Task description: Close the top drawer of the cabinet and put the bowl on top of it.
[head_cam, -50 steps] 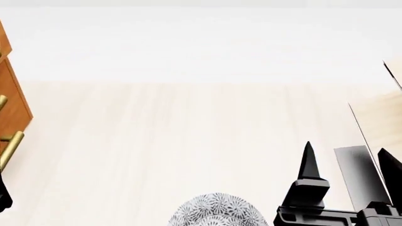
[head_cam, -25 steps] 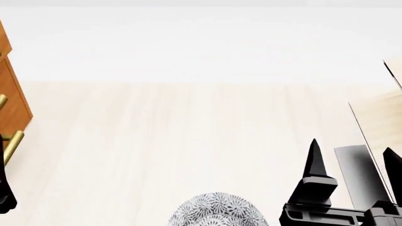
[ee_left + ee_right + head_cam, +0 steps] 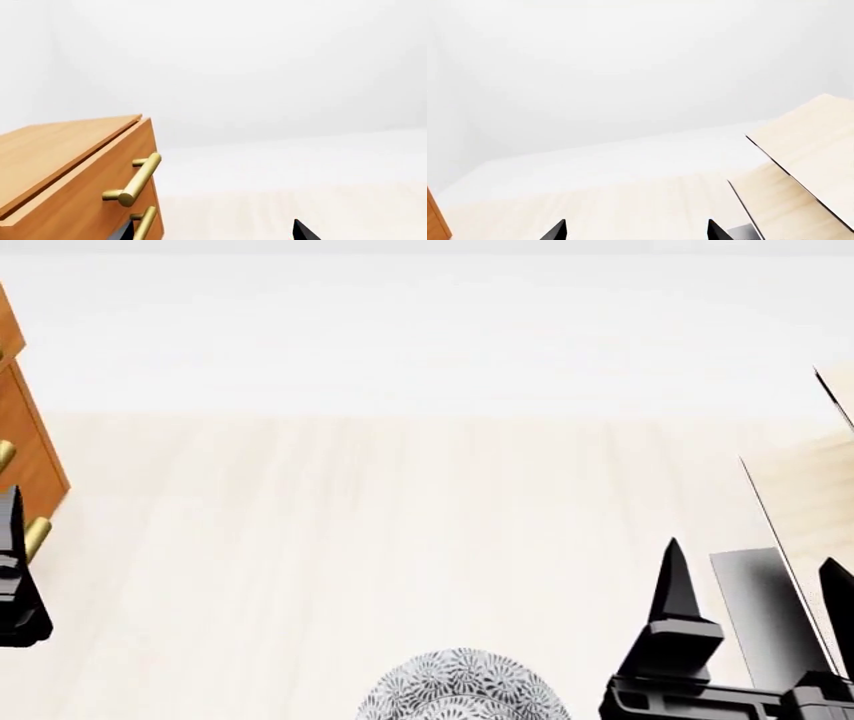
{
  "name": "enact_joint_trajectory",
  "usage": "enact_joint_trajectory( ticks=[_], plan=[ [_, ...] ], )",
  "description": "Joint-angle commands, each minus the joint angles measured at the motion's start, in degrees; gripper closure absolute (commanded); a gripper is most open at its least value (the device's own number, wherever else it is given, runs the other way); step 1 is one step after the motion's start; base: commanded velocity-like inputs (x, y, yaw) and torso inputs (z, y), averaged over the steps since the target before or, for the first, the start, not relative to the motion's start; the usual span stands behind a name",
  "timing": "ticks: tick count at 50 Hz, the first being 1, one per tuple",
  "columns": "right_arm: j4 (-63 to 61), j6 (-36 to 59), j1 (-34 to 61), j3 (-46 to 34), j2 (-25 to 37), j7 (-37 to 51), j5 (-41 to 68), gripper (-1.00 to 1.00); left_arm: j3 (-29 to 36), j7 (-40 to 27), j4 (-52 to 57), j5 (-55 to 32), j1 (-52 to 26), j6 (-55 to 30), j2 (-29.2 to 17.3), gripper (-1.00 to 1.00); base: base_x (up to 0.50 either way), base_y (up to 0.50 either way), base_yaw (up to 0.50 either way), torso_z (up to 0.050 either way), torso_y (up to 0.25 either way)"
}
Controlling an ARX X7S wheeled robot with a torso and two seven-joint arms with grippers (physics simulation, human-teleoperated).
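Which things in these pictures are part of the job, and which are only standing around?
Job: the top drawer, the cabinet, the bowl, the left gripper, the right gripper.
Not the job: the pale plywood structure.

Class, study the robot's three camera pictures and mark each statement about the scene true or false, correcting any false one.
1. The round white bowl with grey floral pattern sits on top of the orange-brown wooden cabinet. False: it lies low in the head view, away from the cabinet.
2. The top drawer has a brass bar handle. True.
3. The right gripper holds the bowl. False: its jaws are apart and empty.
4. The left gripper is near the cabinet. True.
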Motion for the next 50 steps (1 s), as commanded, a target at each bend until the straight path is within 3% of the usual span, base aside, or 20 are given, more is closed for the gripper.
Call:
enact_joint_trajectory(
  ticks=[1,14,25,50],
  plan=[
    [-0.06,-0.88,-1.21,0.61,0.28,-0.78,-0.30,-1.00,5.23,0.28,-6.67,3.34,-5.32,2.88,-0.19,-1.00,0.00,0.00,0.00,0.000,0.000],
    [-0.42,-1.69,-2.91,1.11,0.46,-1.58,-0.77,-1.00,12.82,4.68,-16.15,6.36,-12.38,6.54,-0.84,-1.00,0.00,0.00,0.00,0.000,0.000],
    [-0.77,-2.05,-3.49,1.66,1.08,-0.61,0.63,-1.00,14.02,6.00,-25.10,8.92,-14.65,9.59,-0.63,-1.00,0.00,0.00,0.00,0.000,0.000],
    [-0.80,-3.26,-4.28,1.22,1.27,-0.81,0.12,-1.00,15.70,6.46,-28.42,10.52,-12.98,11.96,-1.27,-1.00,0.00,0.00,0.00,0.000,0.000]
  ],
)
